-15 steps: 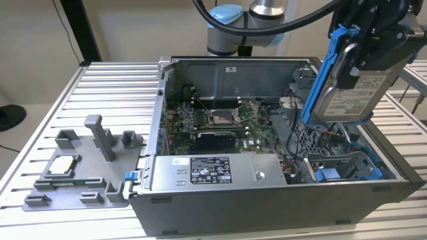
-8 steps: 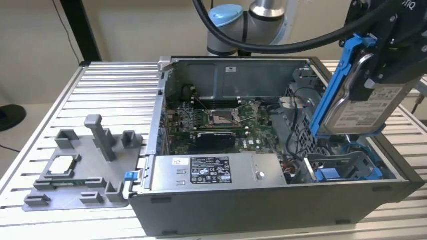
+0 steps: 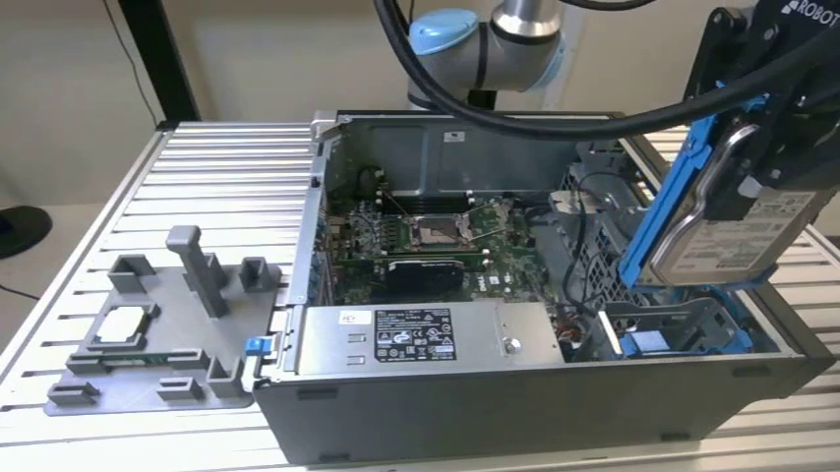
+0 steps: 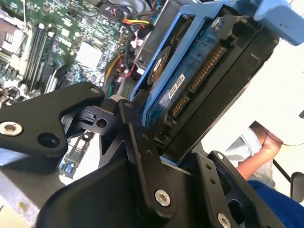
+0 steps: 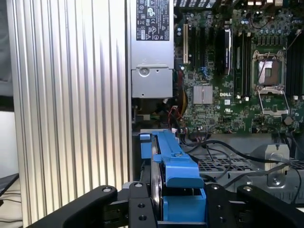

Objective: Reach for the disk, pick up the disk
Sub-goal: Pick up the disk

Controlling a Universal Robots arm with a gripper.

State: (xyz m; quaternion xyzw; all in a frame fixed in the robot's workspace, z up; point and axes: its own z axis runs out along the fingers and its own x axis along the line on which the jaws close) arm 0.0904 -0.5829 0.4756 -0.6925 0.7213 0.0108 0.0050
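You're working over a ribbed aluminium table (image 3: 197, 187) against a plain pale wall; on it sits an open computer case (image 3: 525, 393) with its green motherboard (image 3: 434, 236) and silver power supply (image 3: 400, 339) exposed, and a grey fixture (image 3: 157, 334) lies toward the exterior view's left. The reach is done and you're in the pick-up step; the gripper (image 3: 768, 147) is clamped onto the disk (image 3: 729, 231), which hangs tilted, blue bracket (image 3: 663, 197) round its edges, raised above the blue drive bay (image 3: 676, 339) at the case's corner. In the second wrist view the black fingers (image 4: 137, 142) pinch the disk's edge; a person's arm (image 4: 254, 159) shows beyond. By my reading, the lift needs a straight, steady rise so the bracket clears the bay walls and cables (image 3: 591, 216).
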